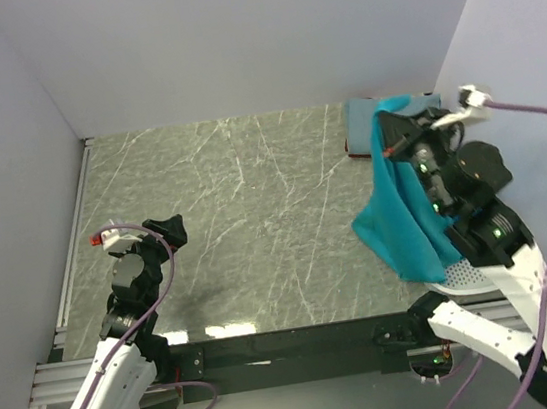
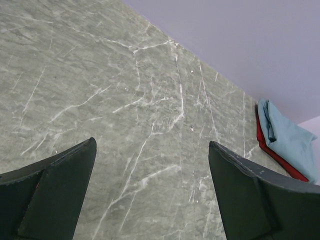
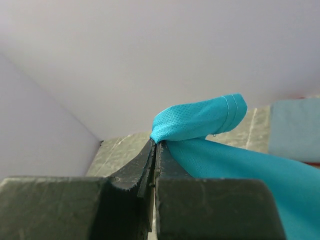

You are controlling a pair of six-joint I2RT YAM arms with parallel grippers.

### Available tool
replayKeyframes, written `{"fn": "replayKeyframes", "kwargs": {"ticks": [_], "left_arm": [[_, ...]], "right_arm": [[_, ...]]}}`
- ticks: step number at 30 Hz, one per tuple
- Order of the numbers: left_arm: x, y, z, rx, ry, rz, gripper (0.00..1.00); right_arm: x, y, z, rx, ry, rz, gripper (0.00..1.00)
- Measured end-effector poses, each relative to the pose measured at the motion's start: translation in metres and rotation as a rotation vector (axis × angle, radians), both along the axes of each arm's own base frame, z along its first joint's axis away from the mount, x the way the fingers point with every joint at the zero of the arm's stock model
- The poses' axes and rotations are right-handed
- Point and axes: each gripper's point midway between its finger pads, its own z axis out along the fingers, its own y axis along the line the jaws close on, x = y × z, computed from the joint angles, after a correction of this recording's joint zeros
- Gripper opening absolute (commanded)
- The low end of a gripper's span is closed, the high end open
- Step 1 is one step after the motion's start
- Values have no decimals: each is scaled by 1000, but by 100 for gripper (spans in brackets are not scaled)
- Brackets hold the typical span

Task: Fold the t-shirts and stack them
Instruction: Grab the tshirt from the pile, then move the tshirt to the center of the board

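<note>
So the right gripper (image 3: pixel 155 145) is pinched completely together on a bunched fold of the bright teal t-shirt (image 3: pixel 200 120). The right wrist view shows the mesh cloth squeezed right at the fingertips, with a stitched hem looping over the top. From the top camera, that teal t-shirt (image 1: pixel 401 218) hangs down off the right gripper (image 1: pixel 388 152) in a loose drape, lifted off the grey marble table (image 1: pixel 252 197).

It hangs just on the near side of the folded grey-blue shirt (image 1: pixel 358 118), which lies on top of the dark red shirt (image 1: pixel 355 152). The teal cloth covers part of that pile from above. The white perforated basket (image 1: pixel 464 275) peeks out under the hanging cloth, nearer the arm bases than the pile.

The left gripper (image 1: pixel 166 229) is well apart from the pile, across the table, with its fingers (image 2: pixel 60 180) spread wide and nothing between them. Its own camera just sees bare marble, plus the grey-blue shirt (image 2: pixel 287 137) and the red one (image 2: pixel 272 152) way off.
</note>
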Motion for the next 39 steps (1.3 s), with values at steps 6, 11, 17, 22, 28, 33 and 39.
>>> {"fn": "replayKeyframes", "kwargs": {"ticks": [6, 11, 17, 22, 28, 33, 39], "left_arm": [[0, -1, 0, 0, 0, -7, 99], [0, -2, -2, 2, 8, -8, 100], [3, -3, -14, 13, 50, -10, 100], [3, -3, -15, 14, 56, -11, 99], [2, -2, -12, 12, 44, -9, 99], [2, -2, -10, 10, 37, -6, 99], [2, 0, -9, 10, 31, 5, 99]], "right_arm": [[21, 60, 16, -81, -4, 100, 0], [31, 111, 31, -147, -20, 180, 0], [36, 156, 68, -172, -82, 245, 0], [42, 185, 98, -180, -137, 274, 0], [55, 214, 133, -179, -196, 293, 0], [67, 228, 154, -180, -239, 280, 0], [78, 227, 135, -225, -210, 227, 0]]}}
